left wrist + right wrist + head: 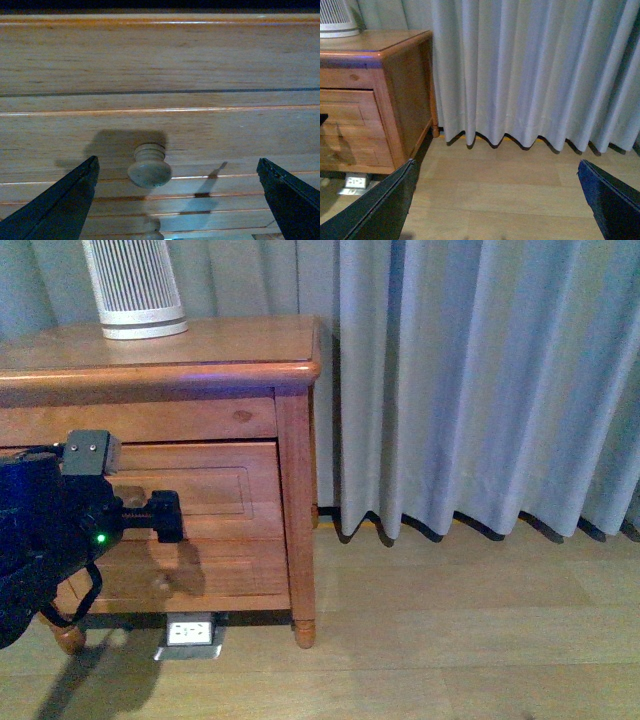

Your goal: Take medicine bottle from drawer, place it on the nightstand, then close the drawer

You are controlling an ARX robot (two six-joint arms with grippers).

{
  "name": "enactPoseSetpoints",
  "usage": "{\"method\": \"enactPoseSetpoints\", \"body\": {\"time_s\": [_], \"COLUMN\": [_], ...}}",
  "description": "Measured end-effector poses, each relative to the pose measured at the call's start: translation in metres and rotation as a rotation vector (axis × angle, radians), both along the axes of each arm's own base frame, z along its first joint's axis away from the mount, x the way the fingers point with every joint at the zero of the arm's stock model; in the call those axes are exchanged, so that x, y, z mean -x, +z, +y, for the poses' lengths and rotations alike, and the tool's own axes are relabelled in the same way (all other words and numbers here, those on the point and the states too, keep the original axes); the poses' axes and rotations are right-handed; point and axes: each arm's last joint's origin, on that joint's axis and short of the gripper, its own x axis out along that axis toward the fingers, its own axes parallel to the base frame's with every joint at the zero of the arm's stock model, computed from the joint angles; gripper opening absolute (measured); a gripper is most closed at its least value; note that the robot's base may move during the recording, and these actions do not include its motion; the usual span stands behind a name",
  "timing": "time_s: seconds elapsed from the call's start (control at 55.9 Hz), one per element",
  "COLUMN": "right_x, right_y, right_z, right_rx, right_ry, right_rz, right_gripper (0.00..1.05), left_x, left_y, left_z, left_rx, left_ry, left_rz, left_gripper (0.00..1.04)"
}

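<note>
Left gripper (176, 161) is up against the front of the drawer (215, 490), the upper one of the nightstand (250, 345). Its fingers (60, 205) are spread wide and hold nothing. In the left wrist view the drawer's knob (149, 169) sits in the gap between the two fingers, closer to one of them and touched by neither. Its shadow falls on the wood behind it. The lower drawer's knob (151, 229) peeks in at the frame edge. The drawer front looks flush with the cabinet frame, so its inside is hidden. The medicine bottle can't be seen in any view. A white ribbed device (135, 285) stands on the nightstand top, toward the back left. Right gripper (496, 162) hangs over the wood floor (450, 620), well apart from the nightstand, with its fingers also wide and empty. A grey curtain (470, 380) hangs just to the right of the nightstand and reaches down to the floor. A small power socket box (190, 632) lies on the floor under the cabinet's front edge, between its feet.
</note>
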Motion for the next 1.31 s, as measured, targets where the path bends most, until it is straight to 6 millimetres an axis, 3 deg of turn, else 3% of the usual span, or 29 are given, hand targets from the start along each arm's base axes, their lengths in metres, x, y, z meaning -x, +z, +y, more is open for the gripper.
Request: {"method": "enactPoseSetpoints", "body": {"time_s": [0.787, 1.234, 1.306], "right_x": [0.000, 0.000, 0.000], "right_y": [0.000, 0.000, 0.000], "right_z": [0.000, 0.000, 0.000], "right_rx": [0.000, 0.000, 0.000], "right_ry": [0.000, 0.000, 0.000], "right_rz": [0.000, 0.000, 0.000], "right_gripper": [0.98, 0.98, 0.98], "left_x": [-0.013, -0.014, -0.014], "left_y": [-0.009, -0.009, -0.009], "left_z": [0.001, 0.002, 0.002], "left_rx": [-0.004, -0.011, -0.014], "left_ry": [0.019, 0.037, 0.036], "left_rz": [0.011, 0.010, 0.010], "left_gripper": [0.98, 0.31, 0.26]}}
